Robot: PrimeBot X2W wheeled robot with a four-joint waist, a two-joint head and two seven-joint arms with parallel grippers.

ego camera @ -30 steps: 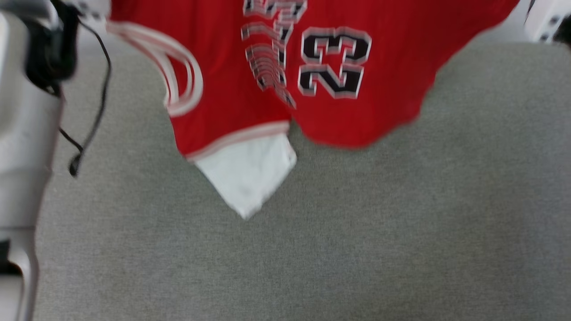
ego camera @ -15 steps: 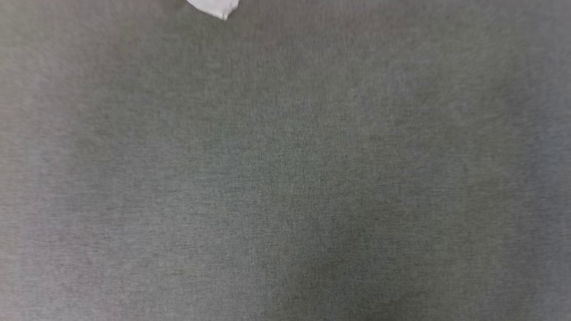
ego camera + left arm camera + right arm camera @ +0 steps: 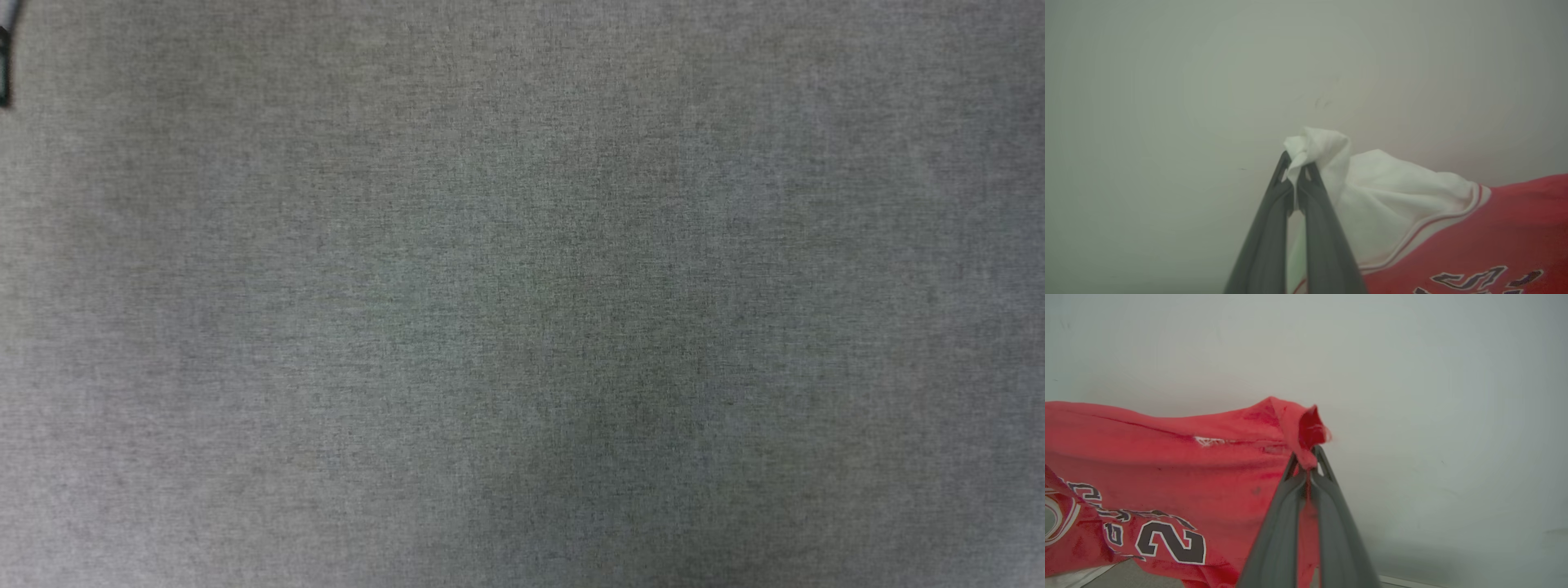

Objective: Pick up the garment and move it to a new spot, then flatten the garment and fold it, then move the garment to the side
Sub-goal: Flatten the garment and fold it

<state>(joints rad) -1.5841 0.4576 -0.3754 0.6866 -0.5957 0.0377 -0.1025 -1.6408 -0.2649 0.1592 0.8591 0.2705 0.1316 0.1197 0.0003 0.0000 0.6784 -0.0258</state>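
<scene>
HEAD VIEW: A grey woven surface [image 3: 522, 294] lies beneath the robot's head camera. It is shadowed toward 6 o'clock, and a dark sliver [image 3: 4, 77] at the frame's edge near 10 o'clock is too small to identify.

LEFT WRIST VIEW: The left claw [image 3: 1297, 167] is pressed together on a bunched white sleeve [image 3: 1331, 151] of the garment [image 3: 1494, 228]. Its two dark fingers meet at the tips, and cloth puffs out above them. From the pinch the white fabric runs toward 4 o'clock, past a red-and-white striped band and into the red body. Black, white-outlined letters [image 3: 1466, 277] peek in at the bottom edge near 5 o'clock. A pale wall [image 3: 1167, 81] stands behind.

RIGHT WRIST VIEW: The right claw [image 3: 1307, 463] is clamped on a red corner of the same jersey, with a fold of fabric poking up over the fingertips. The red cloth stretches away toward 9 o'clock, held up in front of the wall. It shows a small white logo [image 3: 1208, 440] near its upper edge and a black numeral 2 [image 3: 1167, 545] toward 8 o'clock. A patch of the grey surface shows below the cloth at 7 o'clock.
</scene>
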